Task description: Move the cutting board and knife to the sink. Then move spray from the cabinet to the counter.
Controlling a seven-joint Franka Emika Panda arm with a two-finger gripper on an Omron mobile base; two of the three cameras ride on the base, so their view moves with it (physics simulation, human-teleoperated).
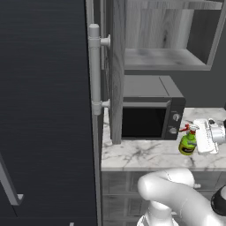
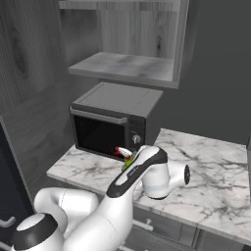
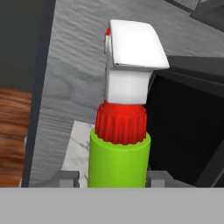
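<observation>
We have the spray (image 1: 187, 143) at the right edge of the left base view, just in front of the microwave (image 1: 150, 108), low over the marble tabletop (image 1: 141, 156). From here we cannot tell whether its base touches the marble or hangs a little above it. The tool (image 1: 194, 140) sits against the bottle's right side in that frame, and in the hand view its fingers (image 3: 65, 178) press in on both sides of the green body, so we read it as clamped on the spray (image 3: 119, 153). The red collar and white nozzle rise straight up the middle of that view, so the bottle looks square in the grip.

In the right base view the arm covers most of the bottle; we catch just a bit of green and red at centre frame (image 2: 126, 158), close to the microwave door (image 2: 100, 132). The cabinet niche (image 2: 122, 66) sits empty in the upper part of the frame, so we judge the spray is out of it and the set-down is what remains.

What could go wrong? If the bottle is let go while tilted or hanging above the marble, this narrow thing could tip. The nozzle is near the microwave front, so a swing toward the upper left could knock it. And a sideways pull-away could drag the bottle over.
</observation>
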